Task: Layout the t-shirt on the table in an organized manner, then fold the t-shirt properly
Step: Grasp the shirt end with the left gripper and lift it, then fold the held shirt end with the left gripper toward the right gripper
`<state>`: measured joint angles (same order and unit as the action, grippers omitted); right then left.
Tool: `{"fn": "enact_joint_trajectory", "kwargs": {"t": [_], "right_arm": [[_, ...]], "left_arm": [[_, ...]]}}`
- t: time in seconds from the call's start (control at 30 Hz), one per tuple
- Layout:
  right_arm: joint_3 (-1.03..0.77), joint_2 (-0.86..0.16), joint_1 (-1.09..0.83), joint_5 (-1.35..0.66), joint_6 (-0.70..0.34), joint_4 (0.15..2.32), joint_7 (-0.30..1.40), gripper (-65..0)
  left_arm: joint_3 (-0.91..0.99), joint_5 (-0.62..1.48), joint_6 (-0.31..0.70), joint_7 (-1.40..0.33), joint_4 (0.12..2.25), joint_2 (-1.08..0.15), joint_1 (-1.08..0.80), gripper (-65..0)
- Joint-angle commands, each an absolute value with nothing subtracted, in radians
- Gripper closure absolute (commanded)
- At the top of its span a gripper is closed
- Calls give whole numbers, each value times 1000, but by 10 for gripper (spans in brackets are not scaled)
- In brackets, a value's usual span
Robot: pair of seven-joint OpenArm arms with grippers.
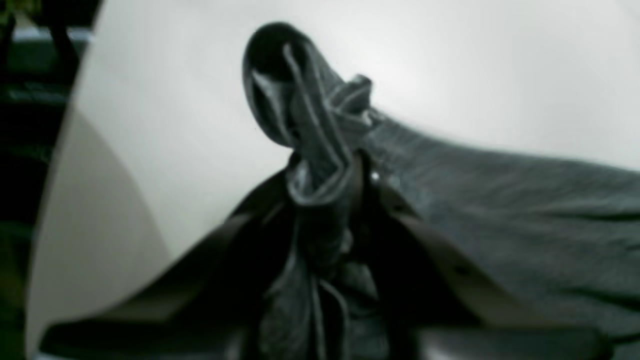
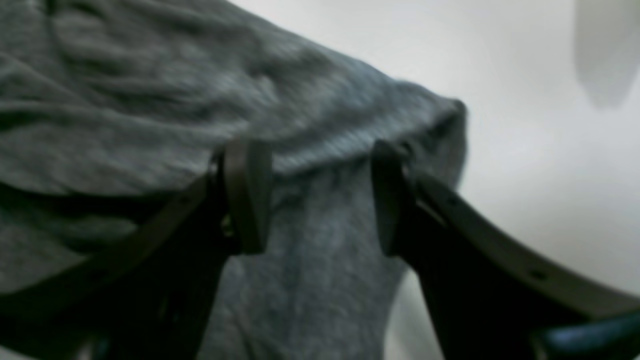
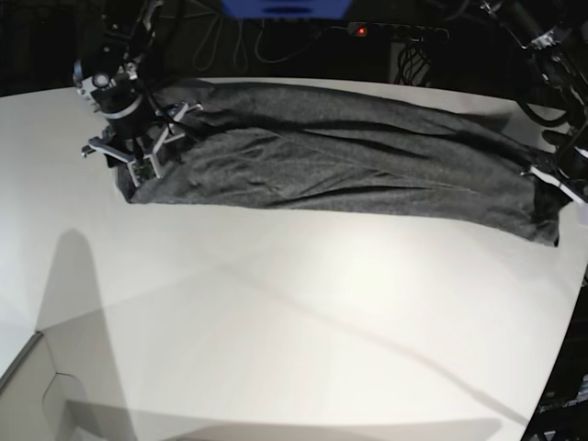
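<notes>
The dark grey t-shirt lies stretched in a long band across the far part of the white table. At its right end in the base view, my left gripper holds it. The left wrist view shows that gripper shut on a bunched wad of t-shirt that sticks out past the fingertips. At the band's left end my right gripper hovers over the cloth. In the right wrist view that gripper is open, its fingers set wide apart above a fold of t-shirt.
Dark stands, cables and a blue object sit behind the table's far edge. The curved table edge runs down the right side, and another edge cuts the near left corner. Arm shadows fall on the near tabletop.
</notes>
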<state>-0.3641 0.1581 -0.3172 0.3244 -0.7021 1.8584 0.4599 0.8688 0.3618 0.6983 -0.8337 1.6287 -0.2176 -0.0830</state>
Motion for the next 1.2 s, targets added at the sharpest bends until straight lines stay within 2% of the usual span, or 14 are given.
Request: {"fn": "enact_joint_trajectory", "kwargs": {"t": [0.0, 0.3, 0.57, 0.77, 0.97, 1.17], "right_arm": [[-364, 157, -317, 311, -698, 1873, 437, -320], [-386, 157, -318, 311, -698, 1817, 432, -320], [-386, 157, -317, 311, -698, 1827, 432, -320], [-386, 157, -317, 311, -698, 1827, 430, -320], [-386, 157, -309, 312, -698, 1828, 430, -320], [-386, 157, -302, 312, -698, 1828, 430, -320]], "left_arm": [[872, 375, 698, -811, 1667, -228, -79, -1], [863, 375, 698, -819, 1739, -217, -84, -1], [680, 374, 698, -817, 1863, -128, -160, -1], [608, 367, 698, -817, 1873, -73, -185, -1], [503, 217, 698, -806, 1877, -2, -211, -1], [443, 163, 698, -806, 1880, 70, -208, -1]]}}
